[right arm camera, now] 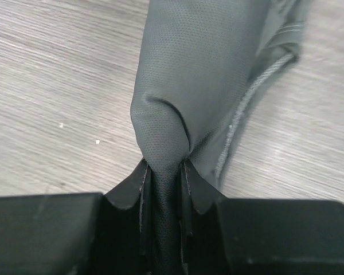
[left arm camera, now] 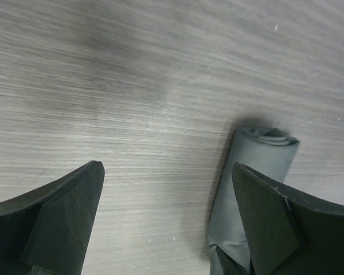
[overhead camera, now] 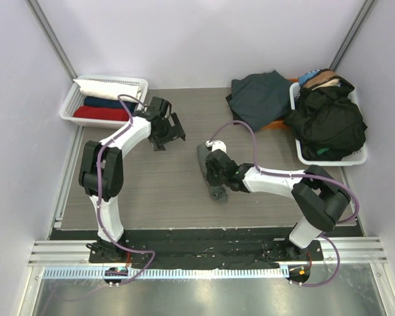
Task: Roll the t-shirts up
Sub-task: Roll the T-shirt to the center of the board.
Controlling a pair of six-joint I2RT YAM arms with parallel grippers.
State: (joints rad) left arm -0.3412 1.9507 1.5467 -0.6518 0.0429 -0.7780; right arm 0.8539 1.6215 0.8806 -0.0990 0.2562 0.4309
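Note:
A sage-grey t-shirt (overhead camera: pixel 203 157) lies rolled into a tight tube near the middle of the table. My right gripper (overhead camera: pixel 216 172) is shut on it. In the right wrist view the jaws (right arm camera: pixel 164 172) pinch a fold of the grey cloth (right arm camera: pixel 200 74), which stretches away from them. My left gripper (overhead camera: pixel 170 138) is open and empty, to the left of the roll. In the left wrist view its fingertips (left arm camera: pixel 166 167) stand wide apart over bare table, with the roll's spiral end (left arm camera: pixel 261 154) beside the right finger (left arm camera: pixel 281 223).
A white lattice basket (overhead camera: pixel 71 105) at the back left holds white, navy and red rolled shirts. A dark teal shirt (overhead camera: pixel 260 95) lies at the back. A second basket (overhead camera: pixel 355 158) at the right is heaped with black clothes (overhead camera: pixel 329 122). Walls close in on both sides.

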